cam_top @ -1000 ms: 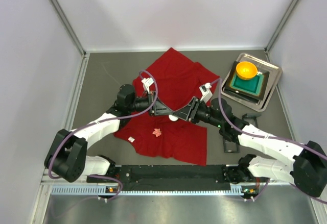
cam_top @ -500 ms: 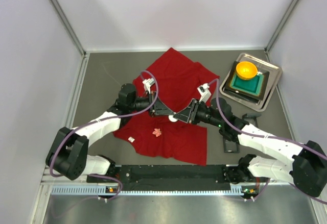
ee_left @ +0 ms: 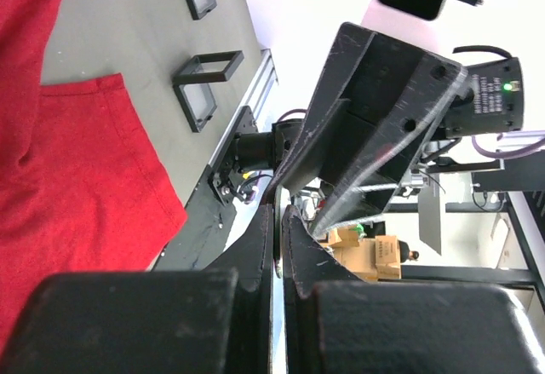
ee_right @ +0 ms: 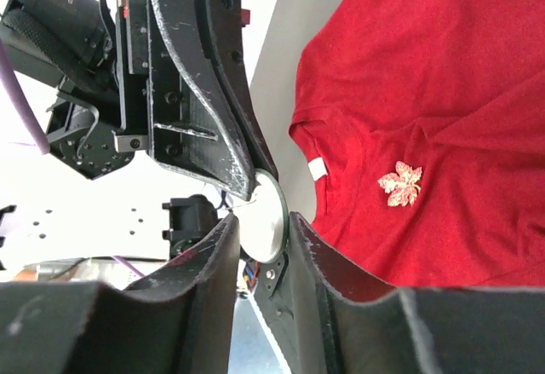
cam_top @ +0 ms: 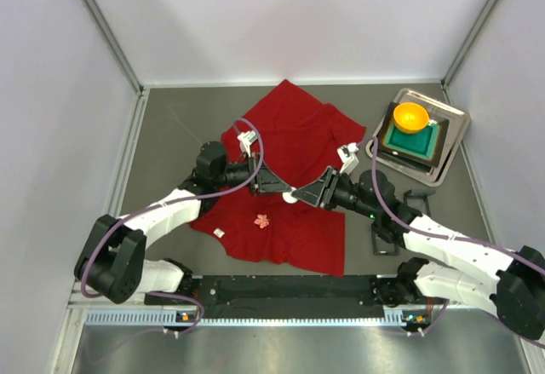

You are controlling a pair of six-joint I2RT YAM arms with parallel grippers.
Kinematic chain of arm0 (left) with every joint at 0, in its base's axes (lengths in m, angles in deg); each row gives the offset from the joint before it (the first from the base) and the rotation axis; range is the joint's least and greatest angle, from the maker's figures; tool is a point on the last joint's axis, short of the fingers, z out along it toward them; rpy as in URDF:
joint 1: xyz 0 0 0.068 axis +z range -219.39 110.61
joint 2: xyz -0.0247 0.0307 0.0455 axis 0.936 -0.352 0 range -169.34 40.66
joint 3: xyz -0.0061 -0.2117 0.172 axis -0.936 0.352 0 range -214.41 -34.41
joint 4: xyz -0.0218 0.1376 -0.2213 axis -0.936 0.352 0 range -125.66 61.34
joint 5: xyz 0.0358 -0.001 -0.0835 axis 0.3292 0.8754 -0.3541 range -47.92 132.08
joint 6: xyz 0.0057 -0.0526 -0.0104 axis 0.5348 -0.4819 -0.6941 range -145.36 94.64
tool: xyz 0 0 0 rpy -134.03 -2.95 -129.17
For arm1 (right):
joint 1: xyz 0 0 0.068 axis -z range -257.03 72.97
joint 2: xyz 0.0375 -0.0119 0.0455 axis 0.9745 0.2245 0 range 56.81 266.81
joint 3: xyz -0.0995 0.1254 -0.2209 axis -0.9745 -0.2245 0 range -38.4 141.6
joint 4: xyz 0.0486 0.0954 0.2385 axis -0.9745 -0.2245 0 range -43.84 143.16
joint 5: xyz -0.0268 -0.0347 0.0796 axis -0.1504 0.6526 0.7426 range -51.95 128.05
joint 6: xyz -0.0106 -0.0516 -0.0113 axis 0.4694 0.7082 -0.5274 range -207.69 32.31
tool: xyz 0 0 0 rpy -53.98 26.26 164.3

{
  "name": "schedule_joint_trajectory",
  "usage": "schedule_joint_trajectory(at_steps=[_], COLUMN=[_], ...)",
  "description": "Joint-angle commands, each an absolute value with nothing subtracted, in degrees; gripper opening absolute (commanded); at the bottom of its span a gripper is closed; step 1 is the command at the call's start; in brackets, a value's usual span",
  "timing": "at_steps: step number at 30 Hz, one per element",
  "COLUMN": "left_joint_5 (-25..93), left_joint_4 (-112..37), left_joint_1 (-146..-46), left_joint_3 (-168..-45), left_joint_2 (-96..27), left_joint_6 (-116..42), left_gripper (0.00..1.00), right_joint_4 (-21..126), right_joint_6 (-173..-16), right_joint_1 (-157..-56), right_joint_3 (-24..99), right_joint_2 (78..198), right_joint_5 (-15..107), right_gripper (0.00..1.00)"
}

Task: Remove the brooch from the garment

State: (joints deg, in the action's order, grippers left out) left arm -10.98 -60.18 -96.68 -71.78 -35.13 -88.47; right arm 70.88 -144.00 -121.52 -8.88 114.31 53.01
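So the brooch [ee_right: 400, 183] is a tiny pale pink maple-leaf shape with jagged points. It lies flat on the red garment [cam_top: 289, 135], well clear of both sets of fingers. From the top view it sits just on the base side of the spot where the two fingertips meet, a bit over toward the left arm. Nothing is touching it.

The garment is spread over the grey table [cam_top: 179, 127], rumpled, and both grippers hang above its middle.

The right gripper [ee_right: 262, 219] has its fingers clamped on either side of a small white disc [ee_right: 266, 225]. The left gripper [ee_left: 277, 212] has its fingers squeezed down to a sliver of a gap. Its tips sit right at the disc's rim, opposite the right fingers. I honestly can't tell if they're pinching the rim or just touching it.

The views differ quite a bit:
- **Right wrist cam:** the only one that shows the leaf shape properly. It also catches a little white tag [ee_right: 317, 169] at the neckline, between the brooch and the fingers.
- **Left wrist cam:** doesn't see the brooch at all. It shows a slab of red cloth off to the left of its fingers and the right gripper head-on.
- **Top cam:** the only one showing the metal tray [cam_top: 451, 127] out past the right arm, with an orange bowl [cam_top: 410, 117] on a green block [cam_top: 417, 142].
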Motion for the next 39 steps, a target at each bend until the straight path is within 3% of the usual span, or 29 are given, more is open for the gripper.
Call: schedule_joint_trajectory(at_steps=[1, 6, 11, 14, 17, 19, 22, 29, 33, 39], left_joint_5=[-8.90, -9.07, -9.07, -10.38, -13.02, -14.78, -17.85, -20.67, -22.87, -24.45], left_joint_4=[-68.27, -74.50, -80.48, -82.07, -83.03, -84.97, -82.78, -76.02, -74.95, -66.78], left_joint_1=[-96.64, -96.64, -96.72, -96.29, -94.18, -92.43, -91.89, -91.63, -91.54, -91.98], left_joint_3=[-70.28, -68.08, -65.62, -65.53, -65.27, -64.91, -65.87, -66.93, -67.28, -69.83], left_joint_2=[-33.17, -32.73, -32.20, -32.38, -32.47, -31.86, -31.76, -29.66, -29.21, -28.78], left_joint_6=[-91.01, -94.87, -99.01, -100.06, -102.17, -103.58, -102.09, -96.82, -94.62, -87.77], left_gripper=[0.00, 0.00, 0.00, 0.00, 0.17, 0.39, 0.46, 0.49, 0.44, 0.50], right_joint_4=[78.39, 84.53, 88.32, 92.70, 94.99, 94.13, 92.89, 91.48, 91.66, 91.04], right_joint_6=[-148.07, -148.16, -147.29, -145.27, -141.94, -139.91, -138.67, -138.22, -138.67, -138.31], right_joint_1=[-121.76, -121.85, -121.41, -120.10, -119.13, -118.25, -117.20, -115.79, -115.26, -115.00], right_joint_3=[-10.62, -10.62, -10.80, -11.32, -10.98, -10.01, -8.34, -7.37, -7.11, -6.49], right_joint_2=[112.36, 114.47, 115.78, 117.19, 118.07, 118.51, 119.48, 119.13, 119.57, 119.39], right_joint_5=[51.50, 53.96, 54.49, 57.82, 63.08, 67.48, 71.88, 74.35, 75.40, 75.41], right_gripper=[0.26, 0.19, 0.18, 0.01, 0.00, 0.00, 0.00, 0.00, 0.00, 0.00])
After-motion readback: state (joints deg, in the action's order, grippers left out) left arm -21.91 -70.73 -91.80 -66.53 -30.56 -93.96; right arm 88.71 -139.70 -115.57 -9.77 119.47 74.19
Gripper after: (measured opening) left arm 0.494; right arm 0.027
